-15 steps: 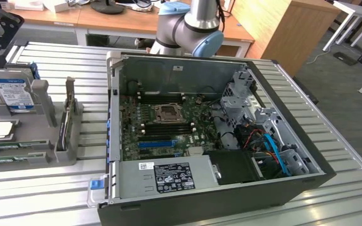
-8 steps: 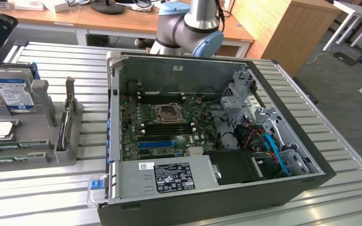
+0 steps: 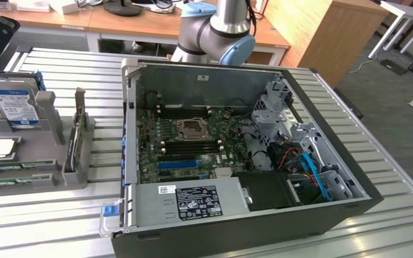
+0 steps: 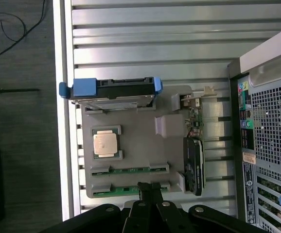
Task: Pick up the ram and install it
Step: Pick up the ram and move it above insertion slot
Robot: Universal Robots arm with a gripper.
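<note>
Wrist view has the black two-fingered claw [image 4: 150, 187] clenched on nothing, its tips hanging over the ram [image 4: 123, 190], a slim green circuit-board strip seated in the edge slot of the grey plastic tray [image 4: 135, 145] on the slatted metal tabletop [image 4: 155, 43]. A second green strip [image 4: 131, 170] lies parallel just beside it, toward the square silver processor [image 4: 105, 144]; the ram's long axis runs along the tray's edge, beneath the claw.
</note>
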